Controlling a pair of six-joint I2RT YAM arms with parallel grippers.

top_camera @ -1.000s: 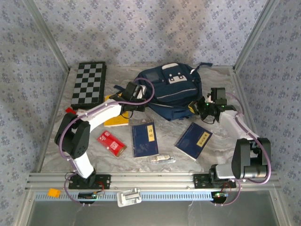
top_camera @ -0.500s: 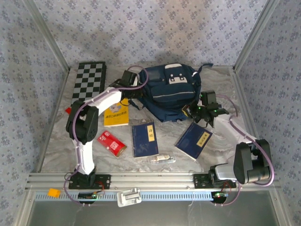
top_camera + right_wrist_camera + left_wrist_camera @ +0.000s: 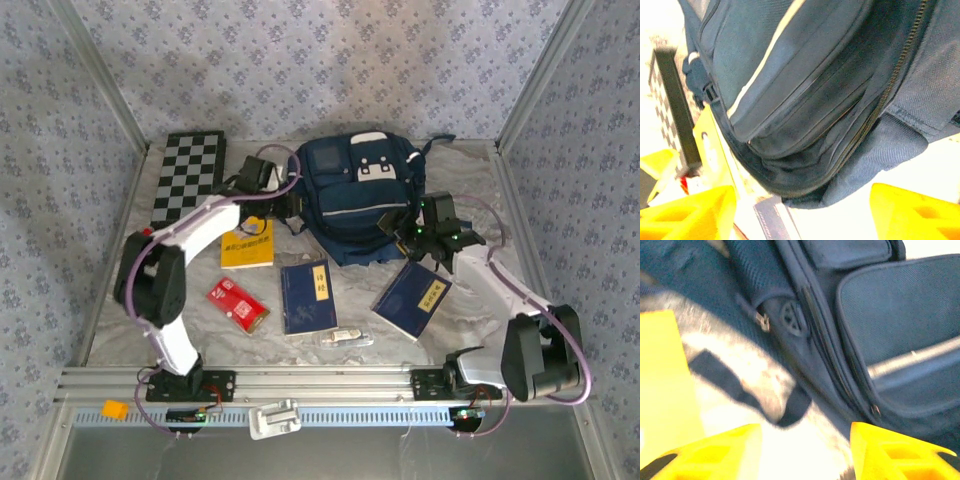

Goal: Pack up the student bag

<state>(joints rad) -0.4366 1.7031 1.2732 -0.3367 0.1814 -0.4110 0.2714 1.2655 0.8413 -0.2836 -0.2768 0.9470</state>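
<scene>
Overhead view of a grey marbled bench [image 3: 470, 330] inside patterned walls, with a large navy blue fabric backpack with white panels and a pale trim stripe [image 3: 358, 195] lying at the rear middle, front pocket facing up. To its left, a black-and-white chessboard [image 3: 188, 180]. Nearer the front, from left to right: a thin yellow book [image 3: 247, 245], a flat red packet [image 3: 237, 304], a dark blue book with a pale title label [image 3: 307, 295], a small clear-wrapped item [image 3: 343, 338], possibly a pen or eraser, too small to tell, and a second dark blue book [image 3: 412, 298] set at an angle

Left white arm [image 3: 200, 230] reaching past the yellow book to the backpack's left side; left jaws spread apart, pinching nothing. From the left wrist: two yellow fingertips [image 3: 715, 450] along the bottom edge with bare bench between them, blurred navy fabric of the backpack [image 3: 900, 315] just ahead, a dark strap loop [image 3: 740, 385] lying on the bench, a small metal zip pull [image 3: 761, 320], and the yellow book at far left

Right white arm [image 3: 500, 280] bent inward toward the backpack's near right corner, just beside the angled book; right jaws spread wide, clamped on nothing. From the right wrist: yellow fingertips [image 3: 690, 215] at both lower corners, the backpack's zipped side [image 3: 805, 85] close in front, and the chessboard's edge at far left
</scene>
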